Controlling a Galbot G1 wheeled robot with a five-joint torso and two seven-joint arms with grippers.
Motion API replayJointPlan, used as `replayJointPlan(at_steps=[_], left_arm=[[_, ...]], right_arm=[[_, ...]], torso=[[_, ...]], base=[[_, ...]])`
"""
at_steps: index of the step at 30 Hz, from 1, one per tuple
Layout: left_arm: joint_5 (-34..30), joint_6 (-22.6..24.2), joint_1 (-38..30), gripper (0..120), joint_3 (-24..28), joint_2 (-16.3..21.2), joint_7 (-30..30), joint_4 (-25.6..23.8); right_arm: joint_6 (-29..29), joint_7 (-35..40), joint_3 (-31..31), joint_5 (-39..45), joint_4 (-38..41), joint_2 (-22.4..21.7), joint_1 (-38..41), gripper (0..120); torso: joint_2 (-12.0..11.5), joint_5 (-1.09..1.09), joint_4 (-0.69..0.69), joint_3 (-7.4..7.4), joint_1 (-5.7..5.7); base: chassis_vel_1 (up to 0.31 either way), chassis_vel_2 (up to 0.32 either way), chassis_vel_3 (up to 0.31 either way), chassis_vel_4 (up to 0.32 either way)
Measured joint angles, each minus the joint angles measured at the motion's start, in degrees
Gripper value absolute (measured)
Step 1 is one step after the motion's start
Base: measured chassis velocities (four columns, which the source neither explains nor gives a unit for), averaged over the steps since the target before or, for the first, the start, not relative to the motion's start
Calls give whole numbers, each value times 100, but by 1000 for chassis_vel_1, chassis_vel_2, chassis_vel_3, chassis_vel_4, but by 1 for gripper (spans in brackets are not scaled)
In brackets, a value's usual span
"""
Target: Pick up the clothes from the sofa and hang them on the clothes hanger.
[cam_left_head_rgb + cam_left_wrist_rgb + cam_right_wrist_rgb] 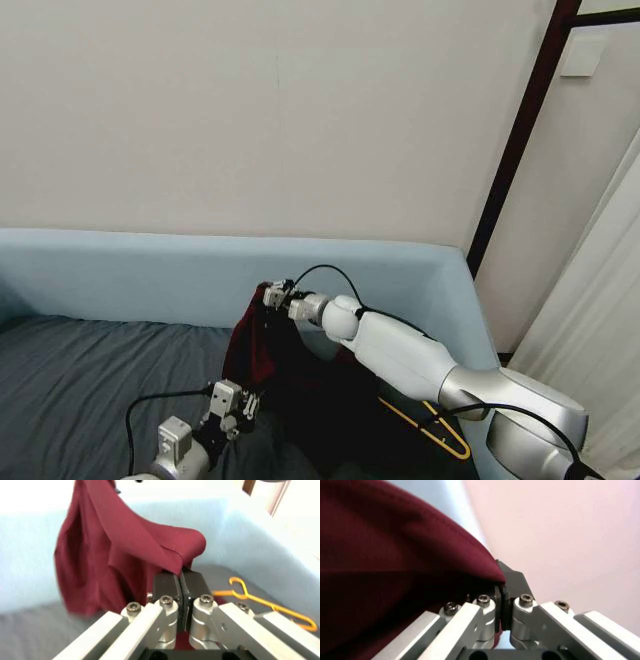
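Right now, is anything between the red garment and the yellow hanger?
Nothing visible. The left gripper and right gripper are both shut on the garment. The hanger lies uncovered on the sofa right beside it.

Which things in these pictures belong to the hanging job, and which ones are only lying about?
Job: garment, dark red, gripped by the left pincer and the right pincer; yellow hanger; sofa.
Lying about: switch plate; dark door frame.
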Motion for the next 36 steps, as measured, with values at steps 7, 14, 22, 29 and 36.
replayJointPlan(at_steps=[7,14,22,29,36], left_arm=[[-488,80,-930,0,13,328,-12,44],[-980,125,-1614,0,0,735,-19,-4],[-1760,131,-2610,0,77,1717,182,-247],[-2358,305,-4190,0,461,2051,610,37],[-2124,246,-4589,0,748,1701,620,112]], right_arm=[[-1020,458,-17,1282,719,-417,278,0],[-2026,956,96,2493,1607,-876,530,0],[-3763,2404,508,4048,3127,-1596,1002,0],[-4033,2682,737,4702,4141,-2702,1287,0],[-4370,3181,1020,5543,4974,-3267,1312,0]], torso=[[-1,-1,0,1,0],[-1,-1,0,1,1],[0,0,2,0,0],[0,1,-1,0,0],[0,-3,1,0,0]], base=[[0,0,0,0],[0,0,0,0],[0,0,0,0],[0,0,0,0],[0,0,0,0]])
